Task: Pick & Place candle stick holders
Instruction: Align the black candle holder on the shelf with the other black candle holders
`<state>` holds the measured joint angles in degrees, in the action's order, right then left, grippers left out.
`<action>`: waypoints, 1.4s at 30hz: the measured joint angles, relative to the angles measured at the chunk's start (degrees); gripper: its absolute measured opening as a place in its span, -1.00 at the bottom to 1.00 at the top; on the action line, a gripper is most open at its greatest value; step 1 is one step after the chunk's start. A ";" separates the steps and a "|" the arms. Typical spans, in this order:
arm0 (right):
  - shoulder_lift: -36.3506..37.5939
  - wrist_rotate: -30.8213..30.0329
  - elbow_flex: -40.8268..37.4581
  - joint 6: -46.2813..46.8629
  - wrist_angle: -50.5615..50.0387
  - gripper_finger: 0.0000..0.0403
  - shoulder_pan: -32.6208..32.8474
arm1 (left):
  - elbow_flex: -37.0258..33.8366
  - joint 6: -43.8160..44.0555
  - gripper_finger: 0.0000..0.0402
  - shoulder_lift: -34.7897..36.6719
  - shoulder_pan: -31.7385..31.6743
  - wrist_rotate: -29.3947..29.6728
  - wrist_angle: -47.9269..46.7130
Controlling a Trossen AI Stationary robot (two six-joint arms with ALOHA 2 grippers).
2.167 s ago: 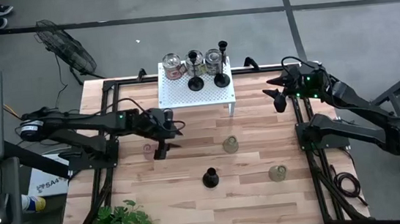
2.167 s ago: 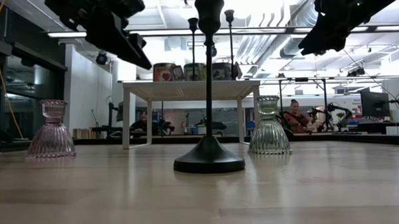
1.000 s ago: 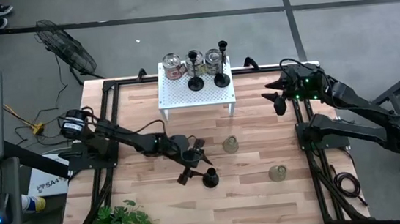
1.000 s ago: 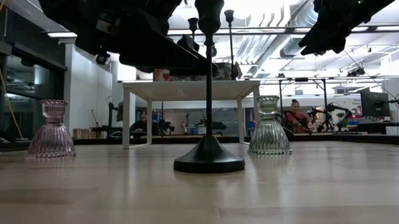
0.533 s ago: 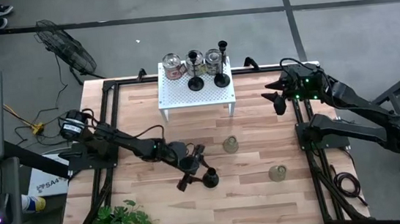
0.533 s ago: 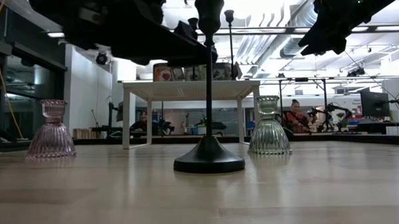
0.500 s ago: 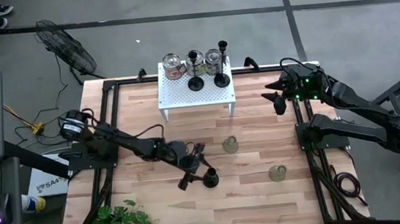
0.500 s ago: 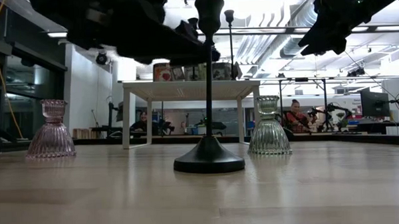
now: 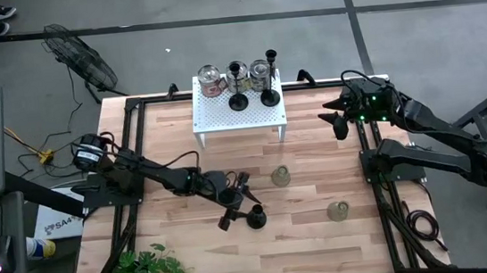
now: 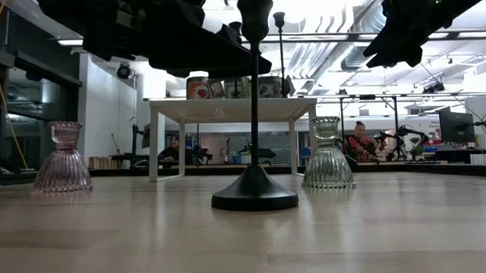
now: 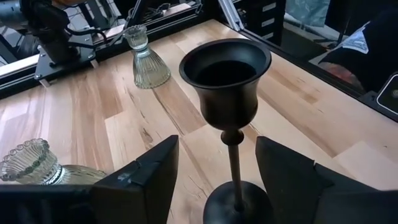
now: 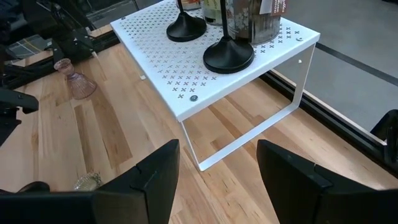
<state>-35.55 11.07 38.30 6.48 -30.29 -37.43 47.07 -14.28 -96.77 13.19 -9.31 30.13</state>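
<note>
One black holder [image 11: 227,99] sits between your left gripper [image 11: 214,180]'s spread jaws, ungrabbed; pinch the stem next; right gripper [image 12: 217,180] idles spread, far right.

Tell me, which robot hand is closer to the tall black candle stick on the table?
The left. The left gripper is right at the black candle stick, open, one finger either side of its stem, not touching. The right gripper waits far off, raised by the table's back right edge.
</note>
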 joint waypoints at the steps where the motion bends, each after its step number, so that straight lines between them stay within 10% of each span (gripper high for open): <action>1: 0.00 0.00 0.00 0.00 0.01 0.03 0.00 | 0.00 0.00 0.00 0.00 0.00 -0.01 0.00; 31: 0.00 0.59 0.00 0.87 -1.31 0.03 0.04 | 0.02 8.62 -0.28 -3.58 1.57 1.54 5.75; 42: 0.00 1.11 0.00 0.85 -1.26 0.03 0.04 | 0.04 9.05 -0.92 -3.58 1.49 1.15 4.97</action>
<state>-35.55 12.19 38.30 7.33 -31.55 -37.39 47.11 -5.23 -100.36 14.68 -8.16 35.10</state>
